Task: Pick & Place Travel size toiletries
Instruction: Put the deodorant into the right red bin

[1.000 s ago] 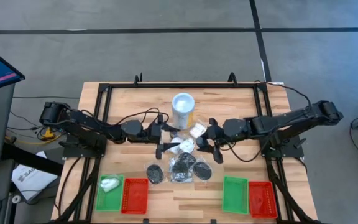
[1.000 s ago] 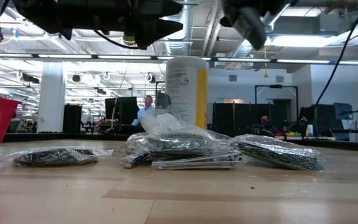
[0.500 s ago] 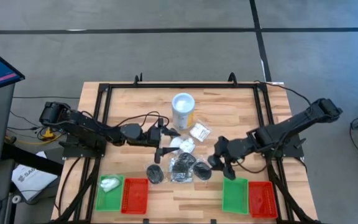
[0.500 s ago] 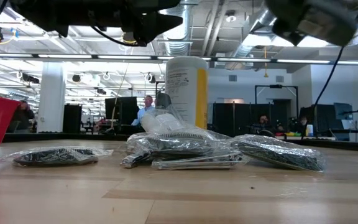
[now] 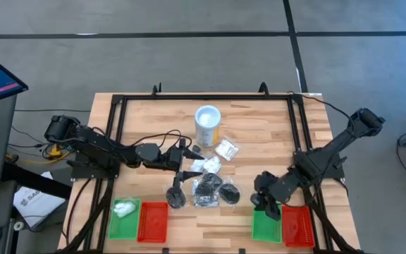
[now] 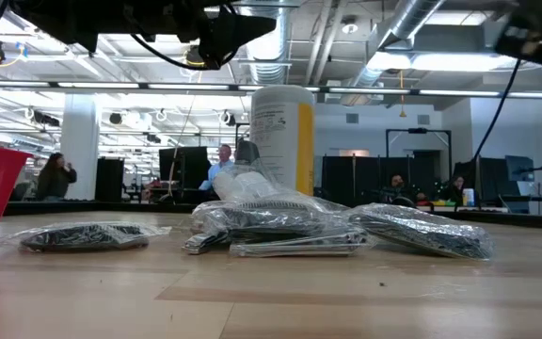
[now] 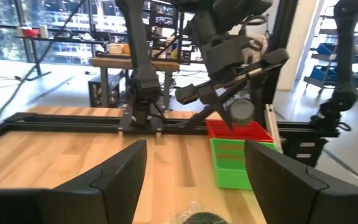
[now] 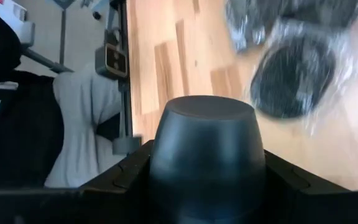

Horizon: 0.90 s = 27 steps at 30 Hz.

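The toiletries lie as a pile of clear-wrapped packets (image 5: pixel 206 189) mid-table, also in the low view (image 6: pixel 280 226). Black round ones (image 5: pixel 176 197) (image 5: pixel 229 194) lie at its sides, and white ones (image 5: pixel 225 149) lie nearer the far edge. One white packet (image 5: pixel 124 208) lies in the left green tray. My right gripper (image 5: pixel 265 201) hangs over the right green tray (image 5: pixel 266 224), shut on a dark grey piece (image 8: pixel 207 149). My left gripper (image 5: pixel 179 178) is open above the pile's left side, fingers wide apart (image 7: pixel 194 180), with a black packet (image 7: pixel 197 216) below it. My right gripper pinches the dark grey oblong piece between its two fingers (image 8: pixel 126 177), which sit on opposite sides of it. The piece's rounded end (image 7: pixel 242 111) sticks out past the fingertips. It is lifted clear, above the green tray.
A tall white tub with a yellow label (image 5: pixel 207 125) stands behind the pile toward the far edge. A left pair of trays, green (image 5: pixel 118 224) and red (image 5: pixel 154 220), and a right pair, also green and red, sit at the near edge. A black frame rail (image 5: pixel 210 97) borders the table.
My right gripper has travelled from the pile's right side toward the near right corner, carrying the dark grey piece, and now hangs over the right green tray. My left gripper has shifted slightly toward the near edge, over the pile's left side. The packets have stayed put.
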Each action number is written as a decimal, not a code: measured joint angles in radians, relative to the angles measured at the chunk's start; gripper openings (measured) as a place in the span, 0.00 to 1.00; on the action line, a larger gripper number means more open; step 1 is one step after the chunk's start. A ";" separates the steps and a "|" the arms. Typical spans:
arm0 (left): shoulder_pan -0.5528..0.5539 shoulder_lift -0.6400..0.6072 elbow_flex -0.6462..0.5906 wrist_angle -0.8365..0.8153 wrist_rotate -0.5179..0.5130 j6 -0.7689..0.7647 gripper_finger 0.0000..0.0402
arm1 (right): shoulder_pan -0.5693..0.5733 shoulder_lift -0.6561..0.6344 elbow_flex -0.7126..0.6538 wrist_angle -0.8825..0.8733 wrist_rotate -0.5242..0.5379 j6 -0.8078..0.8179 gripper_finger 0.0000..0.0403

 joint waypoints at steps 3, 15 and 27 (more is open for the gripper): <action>-0.017 0.000 0.000 0.000 0.000 -0.018 0.65 | 0.056 0.001 0.000 -0.029 0.034 0.095 0.47; -0.073 0.000 0.000 0.000 0.003 -0.030 0.65 | 0.265 0.011 0.000 -0.133 0.156 0.459 0.47; -0.074 0.000 0.000 0.001 -0.002 -0.029 0.65 | 0.399 0.042 0.000 -0.195 0.165 0.782 0.47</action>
